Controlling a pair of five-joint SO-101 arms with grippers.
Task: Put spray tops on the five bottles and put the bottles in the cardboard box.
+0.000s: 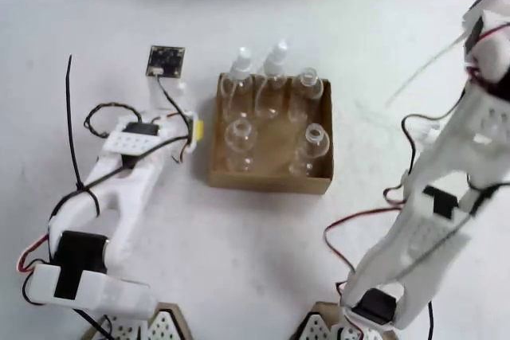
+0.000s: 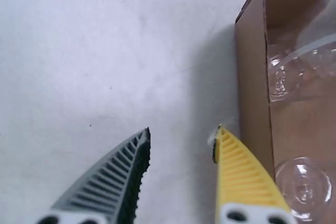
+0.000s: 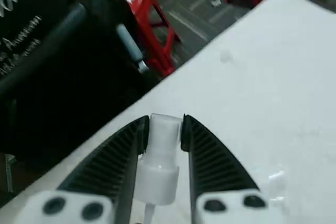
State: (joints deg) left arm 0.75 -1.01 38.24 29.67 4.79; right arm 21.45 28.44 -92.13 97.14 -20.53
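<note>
The cardboard box (image 1: 269,179) stands mid-table with several clear bottles in it. Two at its far side, bottle (image 1: 237,85) and bottle (image 1: 272,77), carry white spray tops. The other three, among them bottle (image 1: 239,141) and bottle (image 1: 311,147), are uncapped. My left gripper (image 2: 181,132) is open low over the table, its yellow finger (image 2: 236,171) close to the box's left wall (image 2: 252,93); the left gripper (image 1: 190,129) sits just left of the box. My right gripper (image 3: 165,120), raised at the table's far right corner, is shut on a white spray top (image 3: 159,161); the top's thin tube (image 1: 422,76) slants down from it.
A small black circuit board (image 1: 166,60) lies behind the left arm, with black and red cables (image 1: 100,117) trailing around it. Beyond the table's far edge (image 3: 173,85) are dark equipment and red stools (image 3: 149,19). Open table lies in front of the box.
</note>
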